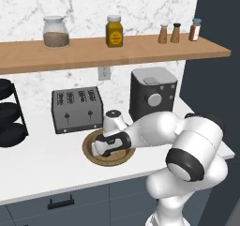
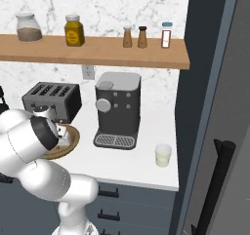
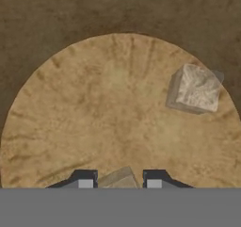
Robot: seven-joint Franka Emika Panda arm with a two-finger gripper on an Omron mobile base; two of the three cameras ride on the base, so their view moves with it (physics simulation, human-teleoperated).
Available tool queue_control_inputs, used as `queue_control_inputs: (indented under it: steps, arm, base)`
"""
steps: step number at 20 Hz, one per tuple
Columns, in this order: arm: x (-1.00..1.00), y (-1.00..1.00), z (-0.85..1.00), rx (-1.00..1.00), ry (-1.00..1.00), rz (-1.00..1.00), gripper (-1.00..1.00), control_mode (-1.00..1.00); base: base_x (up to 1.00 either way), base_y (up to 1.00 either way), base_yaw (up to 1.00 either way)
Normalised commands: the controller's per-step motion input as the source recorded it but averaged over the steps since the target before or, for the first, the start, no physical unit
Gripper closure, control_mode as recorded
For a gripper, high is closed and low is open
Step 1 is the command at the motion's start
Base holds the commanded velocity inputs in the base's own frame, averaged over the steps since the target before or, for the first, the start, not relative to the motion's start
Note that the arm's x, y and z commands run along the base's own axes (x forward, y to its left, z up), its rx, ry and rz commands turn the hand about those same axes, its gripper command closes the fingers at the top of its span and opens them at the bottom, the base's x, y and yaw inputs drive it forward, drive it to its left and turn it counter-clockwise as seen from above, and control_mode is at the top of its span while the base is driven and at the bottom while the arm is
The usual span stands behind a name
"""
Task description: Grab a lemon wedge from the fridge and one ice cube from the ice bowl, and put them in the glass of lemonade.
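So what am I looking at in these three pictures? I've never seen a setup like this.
It is a rendered kitchen with a white robot arm on a driving base. Two pictures come from cameras on the base, behind the arm to its left and right. The third looks along the hand itself, straight down into the ice bowl.

On the counter stand a toaster, a coffee machine and the glass of lemonade, beside the dark fridge.

In the hand view, one ice cube lies free; another cube sits between the fingertips, which look closed on it.
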Motion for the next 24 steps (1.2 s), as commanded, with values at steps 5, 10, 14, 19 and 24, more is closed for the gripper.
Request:
queue_control_inputs:
  steps: [5, 10, 14, 19, 24]
  arm:
    - [0.00, 0.00, 0.00, 0.00, 0.00, 0.00, 1.00, -1.00]
    - [0.00, 0.00, 0.43, 0.00, 0.00, -0.01, 1.00, -1.00]
    - [0.00, 0.13, 1.00, -0.01, 0.00, 0.00, 1.00, -1.00]
    - [0.00, 0.09, 0.42, 0.01, -0.02, 0.00, 1.00, -1.00]
    - [-0.02, -0.02, 0.15, 0.08, -0.04, 0.00, 1.00, -1.00]
  base:
    - [0.00, 0.00, 0.00]
    - [0.00, 0.00, 0.00]
    - [0.00, 0.00, 0.00]
    - [0.00, 0.00, 0.00]
    - [0.00, 0.00, 0.00]
